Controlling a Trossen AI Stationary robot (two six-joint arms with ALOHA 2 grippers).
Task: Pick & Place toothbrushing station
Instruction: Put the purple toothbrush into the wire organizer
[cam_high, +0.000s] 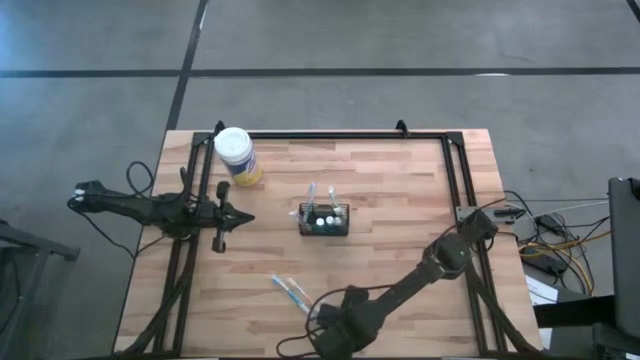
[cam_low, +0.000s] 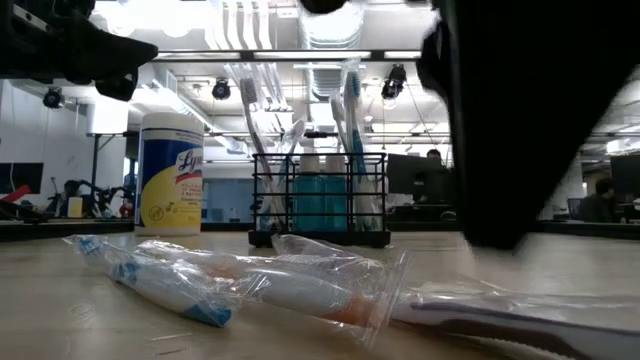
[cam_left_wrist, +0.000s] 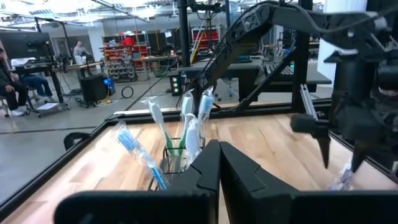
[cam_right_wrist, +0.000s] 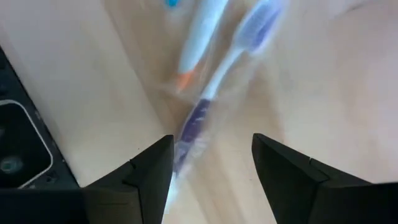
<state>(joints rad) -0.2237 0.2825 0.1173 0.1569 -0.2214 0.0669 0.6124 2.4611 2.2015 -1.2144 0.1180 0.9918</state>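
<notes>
- Right pincer (cam_right_wrist: 211, 162) is hanging with its fingers about half open, gripping nothing, just above the bagged toothbrushes (cam_right_wrist: 205, 106) lying near the front edge of the counter (cam_high: 420, 190).
- Left pincer (cam_high: 243, 217) is waiting at the left side of the counter, pointing toward the toothbrushing station (cam_high: 325, 219); its fingers are pressed together, with nothing between them.
- To my eye the step in hand is picking a wrapped brush off the wood: the right arm is needing to come straight down with the handle centred between the two fingers, and to close on the firm handle rather than on loose plastic, which could slip or drag the neighbouring bag along.
- Keeping the fingers across the handle rather than along it is looking like the safer grip, since the bags are overlapping each other.
- Black mesh holder is standing upright about mid-counter, well apart from the right pincer and nearer the left one.
- It is looking like an open wire box with compartments; several toothbrushes (cam_low: 262, 120) are sticking up well above its rim, some leaning outward, and teal bottles with white caps are sitting inside.
- Yellow wipes canister (cam_high: 237, 156) with a white lid is standing behind and to the left of the holder, clear of it.
</notes>
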